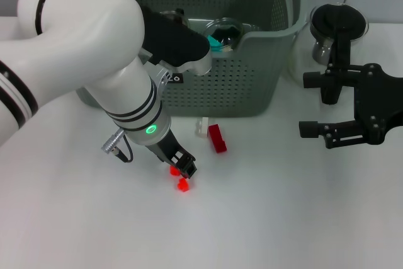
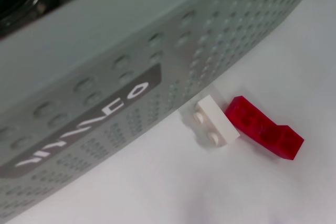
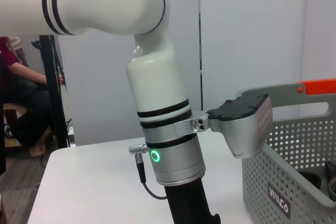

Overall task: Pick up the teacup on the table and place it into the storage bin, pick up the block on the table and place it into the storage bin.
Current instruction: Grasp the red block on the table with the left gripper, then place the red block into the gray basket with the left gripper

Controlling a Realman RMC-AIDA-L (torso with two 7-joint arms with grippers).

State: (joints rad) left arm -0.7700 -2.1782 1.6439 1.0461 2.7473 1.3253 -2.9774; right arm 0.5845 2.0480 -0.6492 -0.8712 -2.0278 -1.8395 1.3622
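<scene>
Left gripper [image 1: 184, 169] is down at the table [image 1: 283, 218], fingers partly open over a small red piece [image 1: 182, 184]; can't tell if it's gripped. Red block [image 1: 217, 137] and white block [image 1: 201, 126] lie touching each other just beside the front wall of the storage bin [image 1: 245, 86] (its label shows in the left wrist view), near the gripper. Teacup [image 1: 221, 34] sits inside the bin. Right gripper [image 1: 310, 104] hovers open and empty, well apart, by the glass pot [image 1: 330, 29].

The left gripper [image 1: 184, 169] sits low at frame centre. A red block [image 1: 217, 138] lies just right, below the storage bin [image 1: 252, 80].
</scene>
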